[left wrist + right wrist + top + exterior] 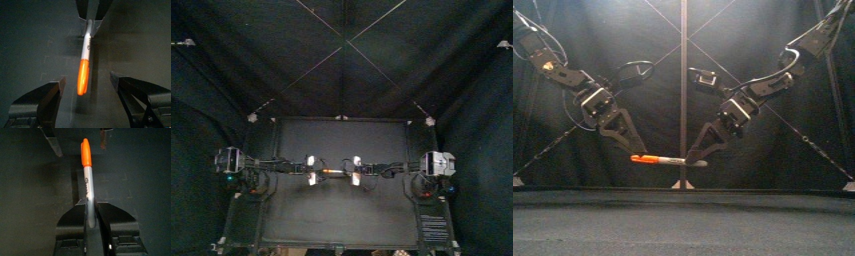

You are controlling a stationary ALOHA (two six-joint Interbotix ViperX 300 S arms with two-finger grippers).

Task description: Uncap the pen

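Closest to me is the dark desk (684, 215), and up in the air over its middle hangs the pen (668, 160), lying almost level and well clear of the surface. Its orange cap (647, 158) is on and points toward the left arm's side. The silvery barrel (687, 161), with a line of black print along it, runs off toward the right arm. The right gripper (89, 203) has the barrel: its fingers (115, 220) are closed tight on the end away from the cap, so the pen sticks straight out from between them. The left gripper (87, 79) is at the cap end, its fingers (41, 99) spread wide with the orange cap between them. The cap sits nearer one finger than the other, and I can make out a thin gap on both sides, so nothing is pinched there. Both arms slope down from either side and meet at the pen, tips facing each other, with the black curtain (663, 110) behind them
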